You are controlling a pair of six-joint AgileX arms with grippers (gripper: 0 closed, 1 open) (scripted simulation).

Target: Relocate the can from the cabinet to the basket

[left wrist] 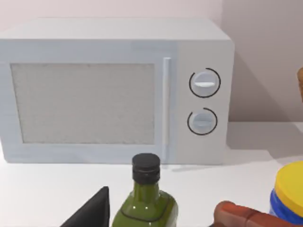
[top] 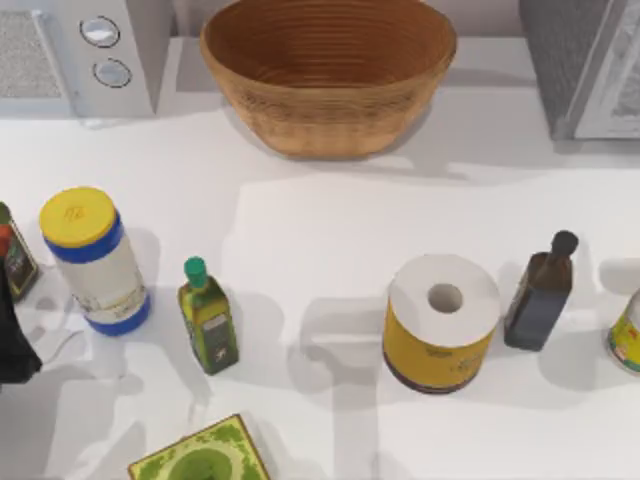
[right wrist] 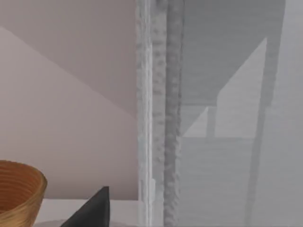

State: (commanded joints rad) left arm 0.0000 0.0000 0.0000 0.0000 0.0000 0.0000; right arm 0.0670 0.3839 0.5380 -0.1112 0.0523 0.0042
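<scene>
The wicker basket (top: 330, 120) stands at the back middle of the table, and its rim (right wrist: 19, 189) also edges into the right wrist view. At the back right is the grey speckled cabinet (top: 570, 60) with its white-framed door (top: 620, 100). The right wrist camera faces the cabinet's speckled front edge (right wrist: 163, 118) from close by, with pale grey panels beside it. The can is partly visible. A dark part of my right gripper (right wrist: 92, 208) sits low in that view. My left gripper (top: 12, 340) is parked at the table's left edge, facing the white appliance (left wrist: 118, 90).
Along the front stand a white jar with a yellow lid (top: 92, 260), a green bottle (top: 205, 315), a paper roll (top: 440, 320), a dark bottle (top: 540, 295), a yellow-green can (top: 628, 340) and a green box (top: 200, 455). The appliance with two knobs (top: 105, 50) is back left.
</scene>
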